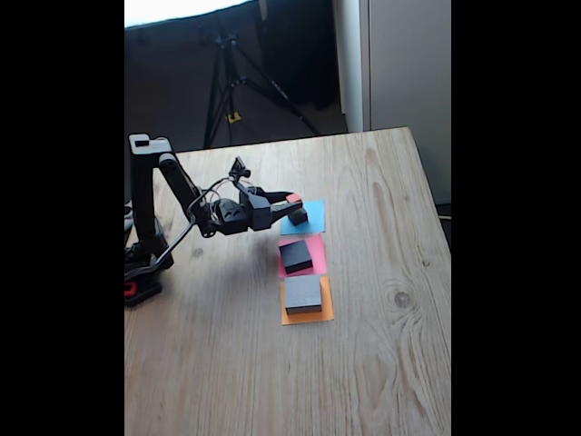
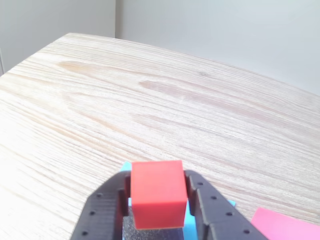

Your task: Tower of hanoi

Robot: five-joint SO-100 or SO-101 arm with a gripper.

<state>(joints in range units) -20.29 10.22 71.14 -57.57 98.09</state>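
Pale wood table (image 1: 381,363) carries three paper squares, each a peg spot. Above the blue square (image 1: 313,211) the gripper (image 1: 289,202) pinches the red cube (image 2: 158,194) over the small black cube (image 1: 298,216), probably mid-move; whether the cubes touch is hidden by the jaws.

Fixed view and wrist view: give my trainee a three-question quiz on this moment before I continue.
1. True or false: the gripper is shut on the red cube.
2. Which paper square carries the grey slab: A blue, B pink, C orange?
3. In the fixed view, what lies on the pink paper square?

Key: 1 true. 2 C, the orange paper square. 3 the black slab.
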